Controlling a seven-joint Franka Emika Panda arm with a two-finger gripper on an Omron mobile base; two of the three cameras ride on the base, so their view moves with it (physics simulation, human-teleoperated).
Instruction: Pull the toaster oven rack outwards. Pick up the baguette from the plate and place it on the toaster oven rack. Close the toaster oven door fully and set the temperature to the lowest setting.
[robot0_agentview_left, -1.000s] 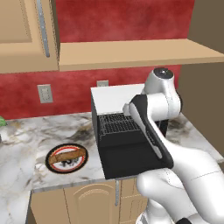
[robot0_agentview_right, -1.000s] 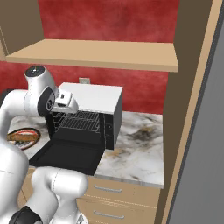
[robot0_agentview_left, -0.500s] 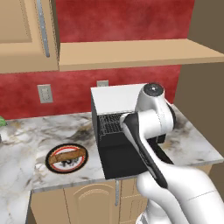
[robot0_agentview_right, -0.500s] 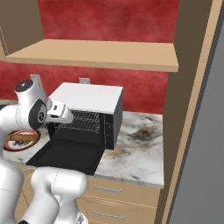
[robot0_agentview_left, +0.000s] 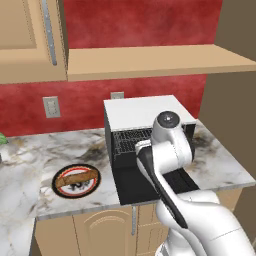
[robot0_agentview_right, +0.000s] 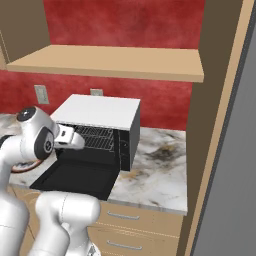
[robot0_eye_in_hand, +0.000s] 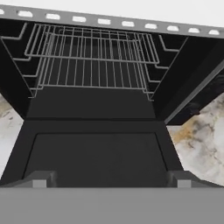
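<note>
**Arm swings left, claw comes down at the open oven**

Since 1 second ago the arm has swung leftward and come down at the oven mouth; the plate and loaf lie where they were.

The toaster oven (robot0_agentview_left: 145, 112) stands on the marble worktop (robot0_agentview_left: 30, 165) with its white top up. The toaster oven door (robot0_eye_in_hand: 94, 151) is folded down flat in front of the cavity, resting open over the worktop edge. The toaster oven rack (robot0_eye_in_hand: 92, 59) sits inside the cavity, its front bar near the opening.

The claw (robot0_eye_in_hand: 109, 178) hovers above the lowered door, facing into the cavity, its 2 fingertips (robot0_eye_in_hand: 41, 179) spread wide with nothing between them.

The baguette (robot0_agentview_left: 75, 176) lies across the plate (robot0_agentview_left: 64, 189), which rests on the worktop left of the oven, well apart from the claw.
</note>
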